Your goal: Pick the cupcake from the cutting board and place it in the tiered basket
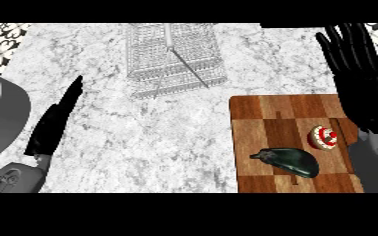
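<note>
A small cupcake (322, 137) with white frosting and red bits sits on the wooden cutting board (266, 112) at the lower right. The wire tiered basket (173, 60) stands at the top middle of the counter. My right hand (353, 65) is open, fingers straight and pointing away, hovering over the board's far right edge, just beyond the cupcake and not touching it. My left hand (55, 120) is open, seen edge-on with straight fingers, at the left of the counter, far from both.
A dark eggplant (289, 161) lies on the board right in front of the cupcake. A grey rounded object (11, 112) shows at the left edge. Marble counter (148, 140) stretches between board and basket.
</note>
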`<control>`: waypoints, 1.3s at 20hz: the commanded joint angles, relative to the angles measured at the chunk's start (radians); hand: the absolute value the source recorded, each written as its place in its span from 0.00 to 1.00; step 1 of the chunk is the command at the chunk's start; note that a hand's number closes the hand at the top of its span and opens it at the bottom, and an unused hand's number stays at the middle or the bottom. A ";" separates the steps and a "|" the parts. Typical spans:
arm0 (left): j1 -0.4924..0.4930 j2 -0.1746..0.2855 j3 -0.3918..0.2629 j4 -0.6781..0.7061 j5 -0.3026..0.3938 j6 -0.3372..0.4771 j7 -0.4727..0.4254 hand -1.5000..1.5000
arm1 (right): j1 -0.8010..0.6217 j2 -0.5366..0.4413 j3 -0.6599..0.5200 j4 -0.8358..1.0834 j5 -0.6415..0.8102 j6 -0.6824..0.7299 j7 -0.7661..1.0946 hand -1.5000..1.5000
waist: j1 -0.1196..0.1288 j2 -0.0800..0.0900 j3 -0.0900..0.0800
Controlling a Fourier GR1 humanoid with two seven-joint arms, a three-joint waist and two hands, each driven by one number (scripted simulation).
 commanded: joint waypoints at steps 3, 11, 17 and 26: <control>0.003 -0.082 -0.005 -0.041 0.052 -0.059 -0.030 0.50 | 0.012 0.019 0.038 0.142 -0.036 0.046 0.100 0.00 | 0.014 -0.039 -0.020; -0.020 -0.223 -0.019 0.019 0.127 -0.138 -0.055 0.50 | 0.047 0.131 0.103 0.334 0.008 0.050 0.064 0.00 | 0.009 -0.038 -0.019; 0.030 -0.255 -0.022 -0.016 0.082 -0.117 -0.067 0.50 | 0.064 -0.110 0.017 0.109 0.072 0.127 0.133 0.00 | -0.004 -0.044 -0.020; 0.027 -0.244 -0.017 -0.003 0.092 -0.131 -0.052 0.50 | -0.003 -0.612 0.102 -0.013 0.323 0.400 0.372 0.00 | -0.011 -0.051 -0.025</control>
